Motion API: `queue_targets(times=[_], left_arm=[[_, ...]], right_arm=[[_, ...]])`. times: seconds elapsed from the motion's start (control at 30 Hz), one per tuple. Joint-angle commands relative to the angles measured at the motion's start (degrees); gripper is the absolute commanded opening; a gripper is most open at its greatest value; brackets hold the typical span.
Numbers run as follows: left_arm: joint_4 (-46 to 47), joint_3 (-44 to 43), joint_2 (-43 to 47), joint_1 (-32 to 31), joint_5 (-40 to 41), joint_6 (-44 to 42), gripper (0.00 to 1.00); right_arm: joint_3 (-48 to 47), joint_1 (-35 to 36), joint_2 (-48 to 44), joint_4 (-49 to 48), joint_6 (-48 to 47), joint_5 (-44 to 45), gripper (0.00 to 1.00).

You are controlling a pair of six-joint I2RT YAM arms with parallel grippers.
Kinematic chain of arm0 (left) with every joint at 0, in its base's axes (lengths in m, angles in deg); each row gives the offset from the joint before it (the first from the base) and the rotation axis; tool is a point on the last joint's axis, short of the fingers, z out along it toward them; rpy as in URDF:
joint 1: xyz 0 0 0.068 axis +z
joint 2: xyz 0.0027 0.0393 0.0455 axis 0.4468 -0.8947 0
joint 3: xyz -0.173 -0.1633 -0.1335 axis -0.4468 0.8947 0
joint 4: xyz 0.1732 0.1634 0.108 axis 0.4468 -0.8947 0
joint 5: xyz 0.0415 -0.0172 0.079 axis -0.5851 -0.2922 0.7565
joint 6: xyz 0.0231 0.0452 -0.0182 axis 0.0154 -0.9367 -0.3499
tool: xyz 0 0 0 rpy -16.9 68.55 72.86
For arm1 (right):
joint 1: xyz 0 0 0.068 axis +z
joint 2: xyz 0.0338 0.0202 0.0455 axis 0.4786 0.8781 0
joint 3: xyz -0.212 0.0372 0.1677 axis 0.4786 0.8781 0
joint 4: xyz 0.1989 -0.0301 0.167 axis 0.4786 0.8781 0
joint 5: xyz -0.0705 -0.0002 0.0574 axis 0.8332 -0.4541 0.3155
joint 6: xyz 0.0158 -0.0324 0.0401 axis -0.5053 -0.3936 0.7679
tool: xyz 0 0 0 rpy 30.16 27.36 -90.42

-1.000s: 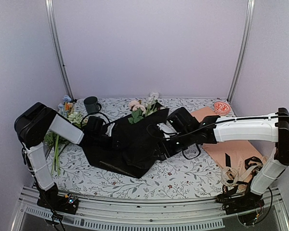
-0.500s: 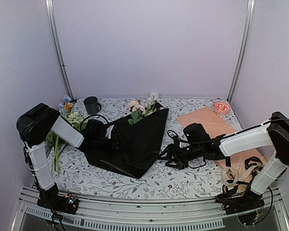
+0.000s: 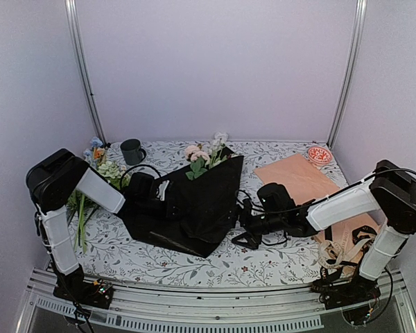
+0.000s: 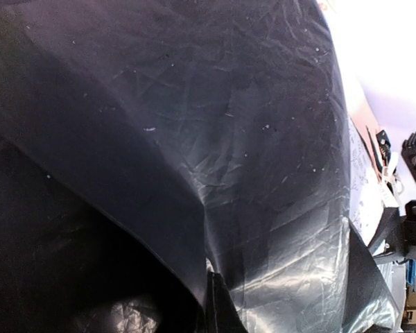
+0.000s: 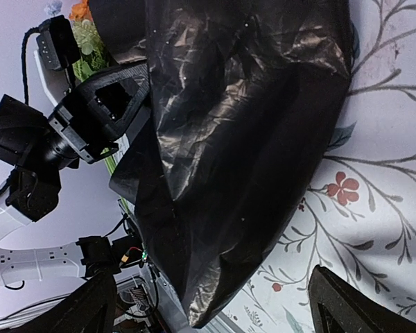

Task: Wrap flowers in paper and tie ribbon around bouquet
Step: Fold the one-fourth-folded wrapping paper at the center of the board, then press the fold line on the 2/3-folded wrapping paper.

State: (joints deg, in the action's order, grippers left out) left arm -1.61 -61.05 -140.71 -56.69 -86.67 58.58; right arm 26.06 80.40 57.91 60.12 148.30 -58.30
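The black paper (image 3: 204,198) lies folded over the flowers (image 3: 202,156), whose pink and white blooms and leaves stick out of its far end as a loose bouquet. My left gripper (image 3: 168,202) is shut on the paper's left fold; in the left wrist view the glossy paper (image 4: 249,139) fills the frame above the closed left gripper (image 4: 218,309). My right gripper (image 3: 243,223) stands open at the paper's right lower edge. In the right wrist view the paper's (image 5: 229,139) crumpled corner hangs between the spread fingers (image 5: 347,305), untouched. The cream ribbon (image 3: 341,251) lies heaped by the right arm's base.
A peach sheet (image 3: 301,177) lies at the right, with a dark strap (image 3: 329,229) on it and a small red dish (image 3: 319,154) behind. A green mug (image 3: 132,150) stands at the back left. The leftover mixed bunch (image 3: 97,170) lies along the left edge.
My right gripper turned and moved lower at the paper's right edge with its jaws wider. The paper settled flatter. The left gripper kept its hold.
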Motion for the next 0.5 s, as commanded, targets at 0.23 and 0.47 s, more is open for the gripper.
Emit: queue_targets(times=[0.23,0.47], left_arm=[[-2.06,1.09,-5.08,-1.03,0.61,-0.92,0.00],[-2.21,0.43,-6.39,-1.24,0.69,-1.12,0.00]], right_arm=[[-0.72,-0.47,7.54,-5.75,-1.95,-5.64,0.70],[4.69,-1.98,5.77,-9.41,-1.48,-7.62,0.30]])
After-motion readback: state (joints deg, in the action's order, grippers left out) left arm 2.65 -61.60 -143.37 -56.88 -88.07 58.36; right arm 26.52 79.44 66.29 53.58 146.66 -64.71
